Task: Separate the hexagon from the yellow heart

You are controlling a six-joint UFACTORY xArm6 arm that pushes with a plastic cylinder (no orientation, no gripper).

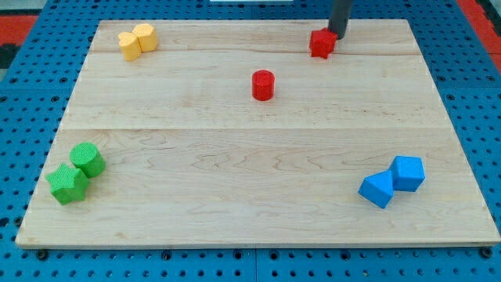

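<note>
Two yellow blocks touch each other near the top left corner of the wooden board [235, 227]. The right one [145, 36] looks like the hexagon and the left one [129, 45] like the heart, though both shapes are hard to make out. My tip [337, 35] is far off at the view's top right. It sits against the top right side of a red block [322, 43], and the dark rod rises out of the view's top.
A red cylinder [263, 84] stands in the upper middle. A green cylinder [88, 159] and a green star [68, 185] touch at the lower left. Two blue blocks, one [378, 189] and another [409, 172], touch at the lower right.
</note>
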